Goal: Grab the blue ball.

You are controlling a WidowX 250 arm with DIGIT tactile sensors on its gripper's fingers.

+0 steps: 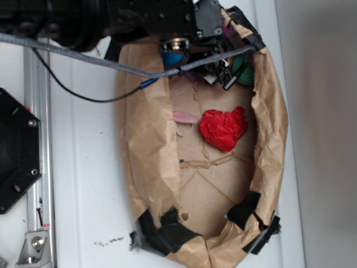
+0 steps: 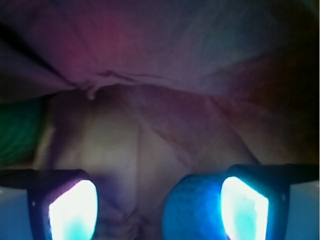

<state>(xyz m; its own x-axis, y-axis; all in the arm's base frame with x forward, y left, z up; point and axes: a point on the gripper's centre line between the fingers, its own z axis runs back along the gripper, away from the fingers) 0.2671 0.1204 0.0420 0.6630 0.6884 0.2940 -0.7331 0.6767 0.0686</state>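
**Closing In on the Blue Ball at the Bin's Far Wall**

Looking through the wrist view, we see our gripper (image 2: 157, 210) spread wide, holding nothing, with the blue ball (image 2: 192, 212) against the right finger (image 2: 245, 207). We judge it light, matte and ribbed, so grippy; squeeze across its middle. Crumpled brown paper wall (image 2: 165, 60) crowds ahead, green ball (image 2: 17, 130) left; room is tight.

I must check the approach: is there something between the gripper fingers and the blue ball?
Nothing visible. In the wrist view the blue ball already sits between the fingers, close against the right one. The green ball lies off to the left, outside the gap.
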